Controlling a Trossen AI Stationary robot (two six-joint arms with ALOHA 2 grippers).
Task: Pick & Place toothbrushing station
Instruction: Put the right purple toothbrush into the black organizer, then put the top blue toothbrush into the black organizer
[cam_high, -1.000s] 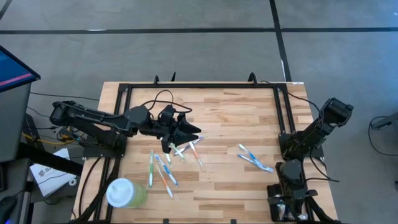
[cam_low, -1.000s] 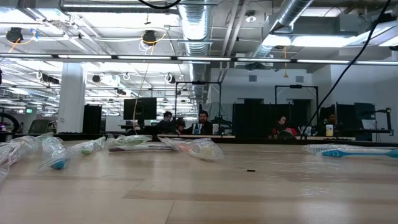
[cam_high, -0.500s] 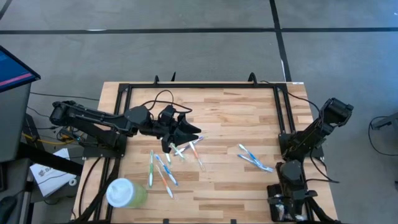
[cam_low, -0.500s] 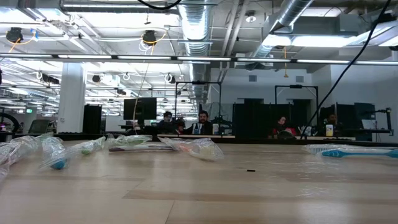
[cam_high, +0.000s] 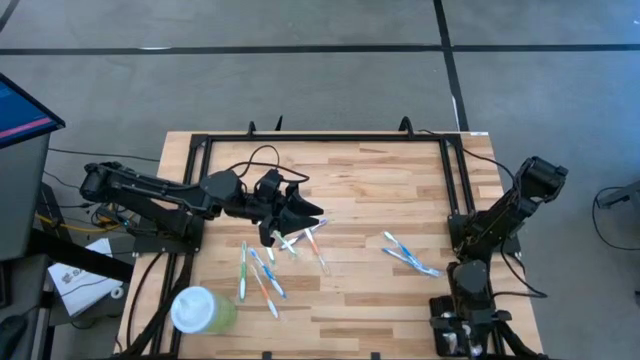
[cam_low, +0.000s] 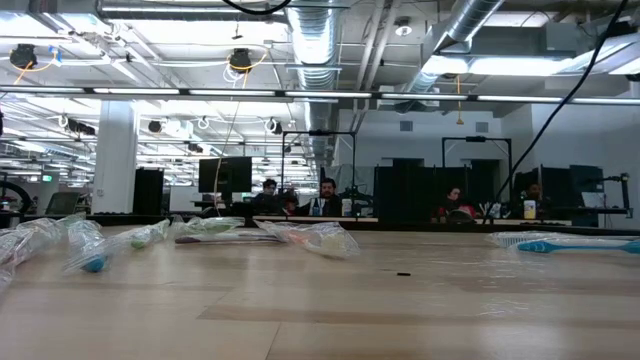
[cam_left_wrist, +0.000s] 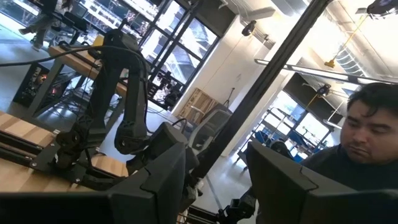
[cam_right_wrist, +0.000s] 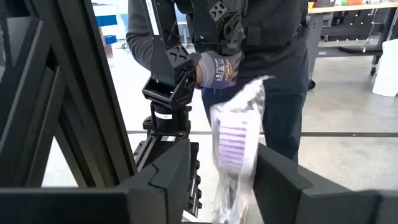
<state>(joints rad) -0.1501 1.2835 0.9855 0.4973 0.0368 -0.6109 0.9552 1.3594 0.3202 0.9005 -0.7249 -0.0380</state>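
A toothbrush in a clear wrapper (cam_right_wrist: 235, 146), with purple bristles, shows blurred and upright between the fingers of my right gripper (cam_right_wrist: 222, 180), which stand apart. That gripper (cam_high: 462, 322) points out over the table's near right corner. Under it lies a dark shape with pale bits (cam_high: 452, 342); whether this is the toothbrushing station I cannot tell. My left gripper (cam_high: 305, 212) hovers open and empty over the table's middle left (cam_left_wrist: 217, 186). Several wrapped toothbrushes (cam_high: 262, 272) lie flat on the wood below it, and more lie at centre right (cam_high: 410, 258). My right gripper has one finger on each side of the wrapped toothbrush's head end (cam_right_wrist: 231, 134). The wrapper lies close to one finger (cam_right_wrist: 273, 180) and clear of the other. Whether it touches that finger I cannot tell.
A pale green cup with a white lid (cam_high: 200, 310) stands at the near left corner. A black rail frame (cam_high: 325, 140) runs along the far and side edges. Beyond the near edge a person's gloved hand (cam_right_wrist: 214, 68) grips a dark arm. Bare wood lies across the far half (cam_high: 370, 180).
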